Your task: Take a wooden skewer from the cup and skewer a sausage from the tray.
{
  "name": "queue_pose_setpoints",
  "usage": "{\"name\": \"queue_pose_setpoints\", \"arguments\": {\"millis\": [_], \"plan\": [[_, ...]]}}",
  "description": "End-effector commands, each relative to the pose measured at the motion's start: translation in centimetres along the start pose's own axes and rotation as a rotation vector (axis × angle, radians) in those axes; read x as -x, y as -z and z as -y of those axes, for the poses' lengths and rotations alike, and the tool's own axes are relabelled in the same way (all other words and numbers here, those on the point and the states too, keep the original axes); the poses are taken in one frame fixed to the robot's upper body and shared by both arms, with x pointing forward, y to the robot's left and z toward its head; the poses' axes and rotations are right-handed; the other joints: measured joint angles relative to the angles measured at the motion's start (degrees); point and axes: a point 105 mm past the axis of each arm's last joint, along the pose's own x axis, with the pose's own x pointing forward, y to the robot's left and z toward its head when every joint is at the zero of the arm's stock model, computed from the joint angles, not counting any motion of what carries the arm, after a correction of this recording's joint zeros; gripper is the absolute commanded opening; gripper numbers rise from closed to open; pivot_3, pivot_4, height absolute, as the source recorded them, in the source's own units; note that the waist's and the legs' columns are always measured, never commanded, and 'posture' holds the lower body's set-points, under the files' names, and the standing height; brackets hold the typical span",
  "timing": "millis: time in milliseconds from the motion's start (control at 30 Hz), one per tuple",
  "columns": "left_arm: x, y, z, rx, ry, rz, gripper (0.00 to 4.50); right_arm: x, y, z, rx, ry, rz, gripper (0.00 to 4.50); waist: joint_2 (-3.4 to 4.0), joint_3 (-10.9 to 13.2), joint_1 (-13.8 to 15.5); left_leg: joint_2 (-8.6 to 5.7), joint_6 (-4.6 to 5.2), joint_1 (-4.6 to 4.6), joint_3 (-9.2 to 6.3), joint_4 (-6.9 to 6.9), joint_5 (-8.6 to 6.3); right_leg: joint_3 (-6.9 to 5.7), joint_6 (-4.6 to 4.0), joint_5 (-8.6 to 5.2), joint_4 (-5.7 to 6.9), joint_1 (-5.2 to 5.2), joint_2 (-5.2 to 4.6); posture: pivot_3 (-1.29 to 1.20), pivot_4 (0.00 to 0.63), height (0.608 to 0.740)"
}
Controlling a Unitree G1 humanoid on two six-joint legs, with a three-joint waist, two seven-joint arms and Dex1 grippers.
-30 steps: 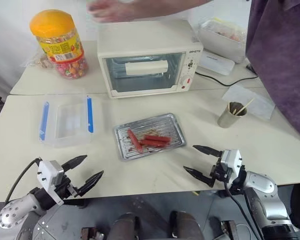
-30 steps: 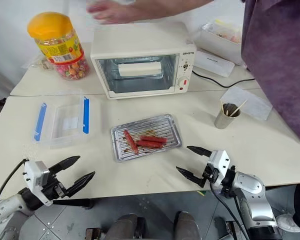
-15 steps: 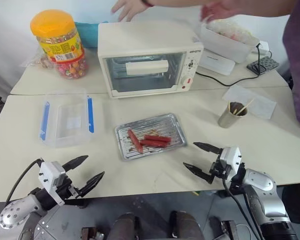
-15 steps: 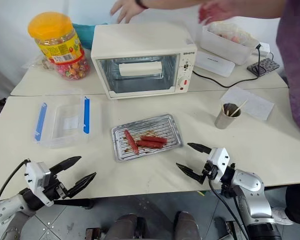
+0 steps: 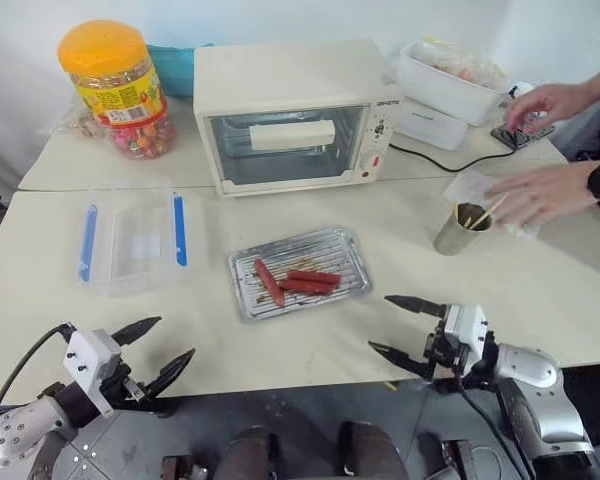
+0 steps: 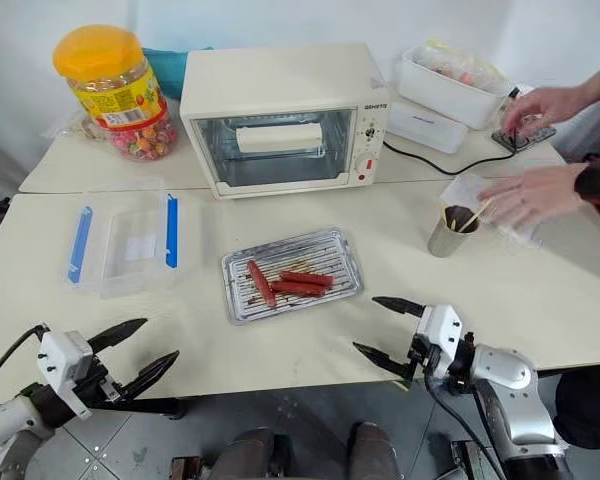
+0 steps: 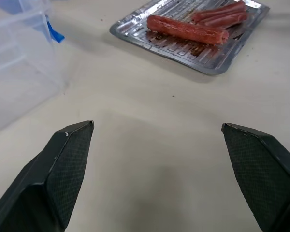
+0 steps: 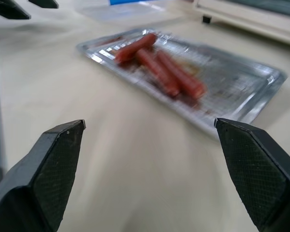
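The steel cup [image 5: 458,234] stands at the right of the near table with wooden skewers [image 5: 488,213] sticking out of it. A person's hand [image 5: 535,193] hovers right beside it. The silver tray [image 5: 340,252] lies in the middle of the table and holds three sausages [image 5: 292,281]. My left gripper [image 5: 175,337] is open at the table's front left edge. At the front right edge my right gripper [image 5: 380,322] is open too, pointing toward the tray. Both wrist views look across bare tabletop at the sausages [image 7: 186,30] [image 8: 159,67], with nothing between the fingers.
A white toaster oven [image 5: 295,115] sits behind the tray. A clear plastic box with blue clips [image 5: 130,235] lies left of the tray, and an orange-lidded jar [image 5: 110,85] stands back left. A white container [image 5: 450,80] and a second hand [image 5: 545,100] are at the back right.
The person has drawn back from over the oven to the right; one hand now hovers by the cup, the other at the back right. My grippers have barely moved.
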Motion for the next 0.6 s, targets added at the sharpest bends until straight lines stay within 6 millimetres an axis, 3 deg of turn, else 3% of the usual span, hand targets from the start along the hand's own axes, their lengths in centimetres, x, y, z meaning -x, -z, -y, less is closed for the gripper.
{"name": "queue_pose_setpoints", "arguments": {"millis": [33,167,433,600], "plan": [[0.1,0.1,0.3,-0.034,-0.002,0.006,4.50,0.3,-0.6,1.3,0.035,0.040,0.019,4.47,0.00,0.0,0.0,-0.01,0.00,-0.01,0.00,-0.01,0.00,0.00,0.00,0.00,0.00,-0.02,-0.01,0.00,0.150,0.740],[0.1,0.1,-1.5,-0.099,-0.111,0.026,4.50,-0.2,-0.5,1.3,0.032,0.024,0.024,4.47,0.00,0.0,0.3,-0.01,0.00,-0.04,-0.06,-0.03,0.00,-0.08,0.00,0.00,0.00,-0.02,0.00,0.00,0.150,0.740],[0.2,0.7,-0.7,-0.045,-0.048,0.007,4.50,-1.2,-1.0,1.9,0.039,0.015,0.038,4.47,0.00,0.0,0.0,0.04,0.00,-0.02,-0.03,0.00,0.00,-0.08,0.00,0.00,0.04,-0.03,0.02,0.00,0.150,0.740],[0.3,0.3,-1.4,-0.047,-0.071,0.020,4.50,-1.7,-1.2,1.9,0.035,0.007,0.045,4.47,0.00,0.0,0.1,0.03,0.00,-0.03,-0.02,0.01,0.00,-0.07,0.00,0.00,0.04,-0.02,0.01,0.00,0.150,0.740]]}}
